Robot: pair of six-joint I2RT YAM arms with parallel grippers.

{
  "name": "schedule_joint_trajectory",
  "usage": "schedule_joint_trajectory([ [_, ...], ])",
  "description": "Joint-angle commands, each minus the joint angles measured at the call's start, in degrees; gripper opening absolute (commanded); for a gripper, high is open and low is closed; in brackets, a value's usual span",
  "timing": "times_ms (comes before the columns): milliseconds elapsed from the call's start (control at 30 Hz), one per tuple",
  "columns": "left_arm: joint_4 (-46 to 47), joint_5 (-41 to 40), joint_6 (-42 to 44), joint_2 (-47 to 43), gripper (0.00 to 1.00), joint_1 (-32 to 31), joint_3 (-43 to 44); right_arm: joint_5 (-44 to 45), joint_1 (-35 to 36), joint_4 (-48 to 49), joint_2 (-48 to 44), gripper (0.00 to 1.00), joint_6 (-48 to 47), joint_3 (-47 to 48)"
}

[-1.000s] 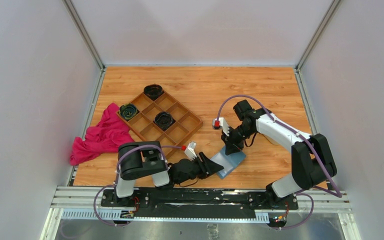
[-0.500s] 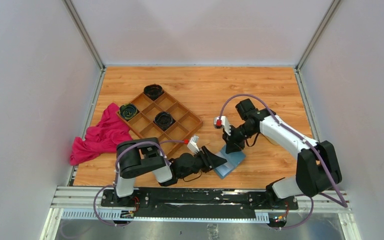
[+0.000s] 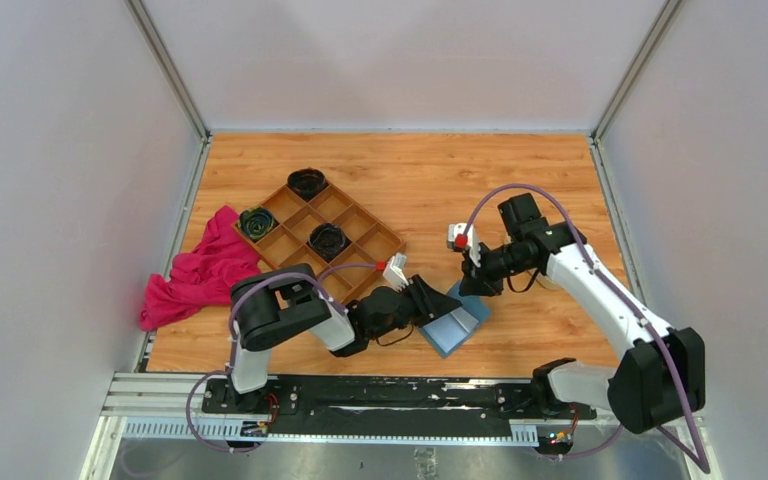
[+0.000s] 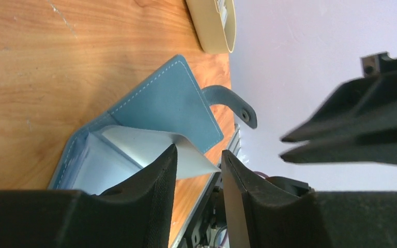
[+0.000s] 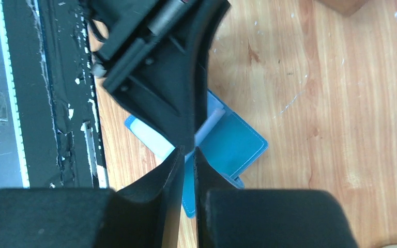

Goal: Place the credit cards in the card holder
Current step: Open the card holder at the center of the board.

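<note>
The card holder (image 3: 457, 328) lies open near the table's front edge; its teal cover (image 4: 170, 103) and snap tab (image 4: 232, 103) show in the left wrist view. A pale card-like sheet (image 4: 144, 144) rises from its fold; I cannot tell if it is a credit card or an inner flap. My left gripper (image 3: 438, 300) lies low over the holder, jaws apart, with that sheet's corner between them (image 4: 199, 151) against one finger (image 4: 157, 186). My right gripper (image 3: 467, 285) hovers above the holder (image 5: 238, 142), its jaws (image 5: 187, 150) almost together with nothing seen between them.
A brown wooden compartment tray (image 3: 360, 250) holding dark round things sits at the left, beside a pink cloth (image 3: 205, 270). A cream oval tray (image 4: 214, 26) with something whitish in it lies beyond the holder. The black base rail (image 3: 390, 390) runs along the near edge.
My left gripper moved forward over the holder and its jaws narrowed. My right gripper rose higher above the holder.
</note>
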Motion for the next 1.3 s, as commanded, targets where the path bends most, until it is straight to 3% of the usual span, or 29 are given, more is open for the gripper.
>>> schedule_joint_trajectory([
  [0, -4.7, 1.1, 2.9, 1.9, 0.38, 1.2, 3.0, -7.5, -1.5, -4.9, -4.3, 0.14, -7.2, -1.7],
  [167, -4.7, 2.9, 2.7, 5.0, 0.34, 2.5, 5.0, -12.0, -1.6, -10.4, -6.0, 0.01, -15.8, -2.5],
  [400, -7.0, 4.3, 4.1, 6.5, 0.31, 3.8, 7.0, -10.3, -1.5, -11.4, -6.2, 0.00, -30.6, -8.6],
  [467, -7.9, 4.5, 4.8, 6.5, 0.31, 4.0, 7.2, -7.6, -1.4, -9.1, -6.1, 0.04, -32.5, -11.0],
  [600, -8.1, 5.3, 5.5, 7.1, 0.31, 4.7, 7.6, 3.9, -1.3, 4.6, -4.5, 0.08, -22.1, -14.5],
  [700, -7.8, 5.8, 5.9, 7.5, 0.31, 4.8, 7.7, 10.8, -1.3, 12.2, -0.6, 0.04, -14.8, -14.6],
  [900, -8.1, 6.0, 8.0, 6.1, 0.32, 5.1, 6.7, 19.2, 0.1, 17.1, 6.6, 0.00, -6.5, -13.7],
  [1067, -8.6, 5.8, 11.1, 1.9, 0.36, 5.1, 4.5, 18.5, 0.5, 15.4, 9.1, 0.01, -4.2, -12.1],
  [1267, -9.5, 7.1, 14.9, -3.9, 0.38, 5.0, 1.7, 11.5, 0.5, 9.8, 8.5, 0.04, -3.5, -9.2],
])
